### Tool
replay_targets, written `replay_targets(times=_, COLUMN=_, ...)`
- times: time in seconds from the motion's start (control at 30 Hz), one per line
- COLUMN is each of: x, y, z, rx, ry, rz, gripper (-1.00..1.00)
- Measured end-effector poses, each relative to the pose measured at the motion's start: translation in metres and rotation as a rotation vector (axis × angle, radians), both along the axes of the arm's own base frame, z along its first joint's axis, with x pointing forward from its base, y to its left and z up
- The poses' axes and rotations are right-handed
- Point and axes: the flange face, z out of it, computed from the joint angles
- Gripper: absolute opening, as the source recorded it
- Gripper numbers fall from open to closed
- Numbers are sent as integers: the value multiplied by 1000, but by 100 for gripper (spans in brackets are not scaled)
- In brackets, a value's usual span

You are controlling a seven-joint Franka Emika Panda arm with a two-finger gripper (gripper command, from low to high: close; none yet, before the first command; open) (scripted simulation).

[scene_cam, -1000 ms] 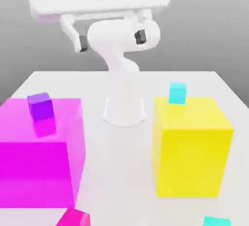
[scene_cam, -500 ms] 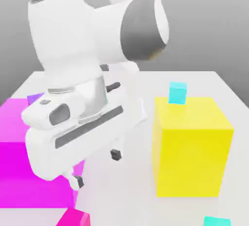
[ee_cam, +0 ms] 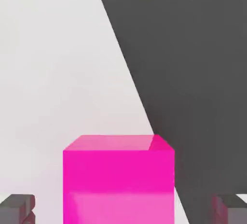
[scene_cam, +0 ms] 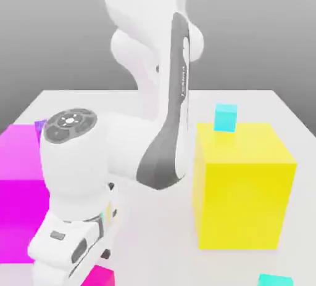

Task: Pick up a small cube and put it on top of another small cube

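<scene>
The small magenta-pink cube (ee_cam: 118, 179) sits on the white table (ee_cam: 48, 73) close to the table's edge, and in the hand view you see it squarely between the two dark fingertips (ee_cam: 17, 208), with a clear gap on each side. Your jaws stand wide, spread well beyond the cube's width and touching neither of its faces; nothing is gripped. The gripper (ee_cam: 124, 209) hangs directly over the cube.

In the exterior view, the same cube (scene_cam: 102, 277) shows as a sliver of pink at the bottom edge, just beside the lower end of the white hand (scene_cam: 68, 248). The Panda arm (scene_cam: 154, 106) folds down from its upper links across the middle of the scene, its wrist covering much of the big magenta block (scene_cam: 18, 198). That block stands just behind the small cube, on the exterior view's left.

A small purple cube (scene_cam: 40, 124) peeks out past the wrist on top of the big magenta block. On the exterior view's right of the small pink cube, well apart, stands a big yellow block (scene_cam: 244, 186). A small cyan cube (scene_cam: 226, 117) shows at its far top edge; you cannot tell whether it rests on the block or behind it. Another cyan cube (scene_cam: 276, 280) lies on the table near the yellow block's front corner.
</scene>
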Motion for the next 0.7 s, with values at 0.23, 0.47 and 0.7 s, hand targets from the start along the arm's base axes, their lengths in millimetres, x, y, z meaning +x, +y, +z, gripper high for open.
replay_targets(times=0.23, x=0, y=0, z=8, rx=0, ry=1, rz=2, gripper=-100)
replay_targets(times=0.47, x=24, y=98, z=69, rx=12, ry=11, rz=180, gripper=-100)
replay_targets(times=0.7, x=24, y=273, z=77, rx=3, ry=7, rz=486, gripper=-100)
